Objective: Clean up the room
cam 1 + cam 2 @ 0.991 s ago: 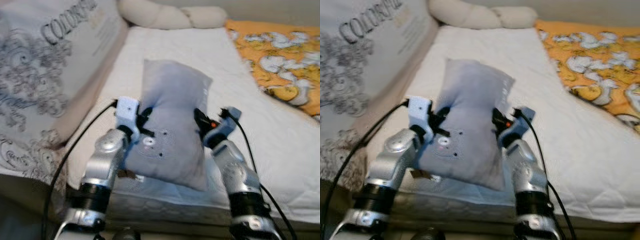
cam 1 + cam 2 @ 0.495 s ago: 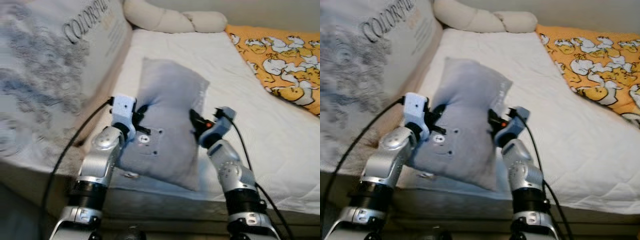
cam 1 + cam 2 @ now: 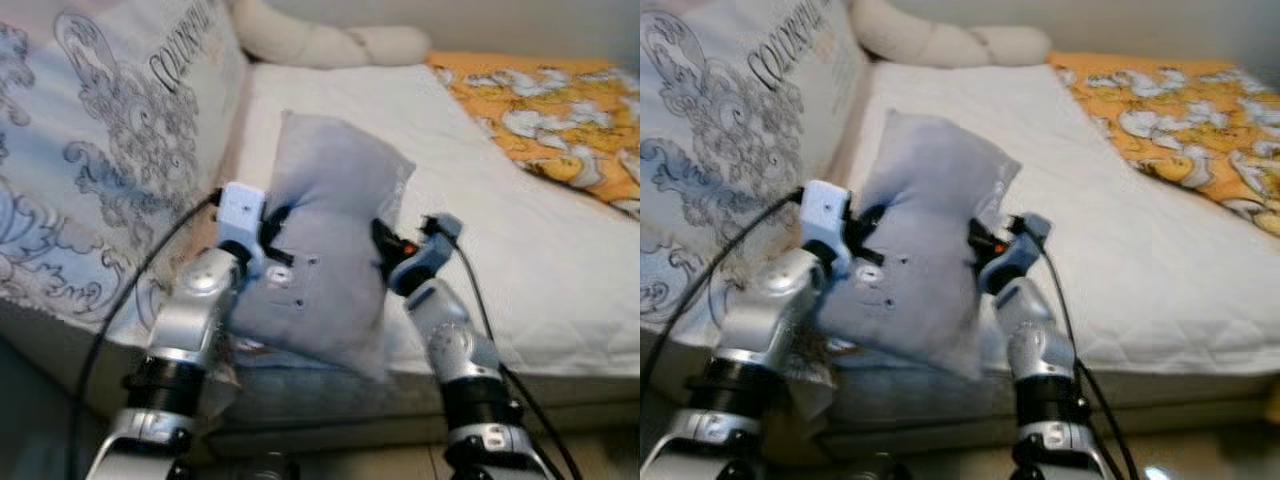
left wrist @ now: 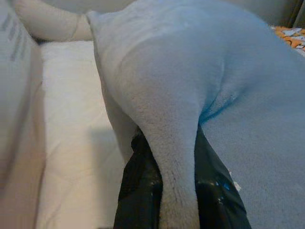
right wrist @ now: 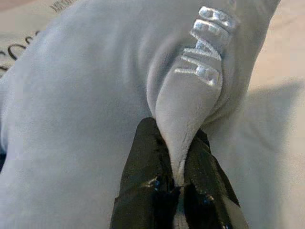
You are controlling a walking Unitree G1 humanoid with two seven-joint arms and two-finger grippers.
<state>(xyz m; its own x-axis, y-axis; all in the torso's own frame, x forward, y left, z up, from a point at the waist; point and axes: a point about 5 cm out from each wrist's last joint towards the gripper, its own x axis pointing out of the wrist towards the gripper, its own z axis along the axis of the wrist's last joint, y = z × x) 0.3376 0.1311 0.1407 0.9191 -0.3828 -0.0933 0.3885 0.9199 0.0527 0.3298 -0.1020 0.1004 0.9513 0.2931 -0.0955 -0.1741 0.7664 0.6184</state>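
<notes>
A pale blue-grey plush pillow [image 3: 330,220] hangs between my two arms over the near edge of the white mattress [image 3: 470,190]. My left gripper [image 3: 278,222] is shut on a fold of its left side; in the left wrist view the black fingers [image 4: 140,191] pinch the plush pillow [image 4: 190,86]. My right gripper [image 3: 380,240] is shut on the right edge of the pillow, where the right wrist view shows the fingertips [image 5: 143,176] clamped on a fold bearing embroidered letters [image 5: 207,43]. The pillow's lower corner droops below the mattress edge.
A large patterned cushion [image 3: 110,170] with printed lettering leans at the left of the bed. A cream knotted bolster [image 3: 330,42] lies at the head. An orange blanket [image 3: 550,110] with a white cartoon print covers the right side. Bare white mattress lies beyond the pillow.
The camera has shifted, so the scene sits differently in the picture. Both grippers keep their hold on the pillow, which still hangs over the mattress edge.
</notes>
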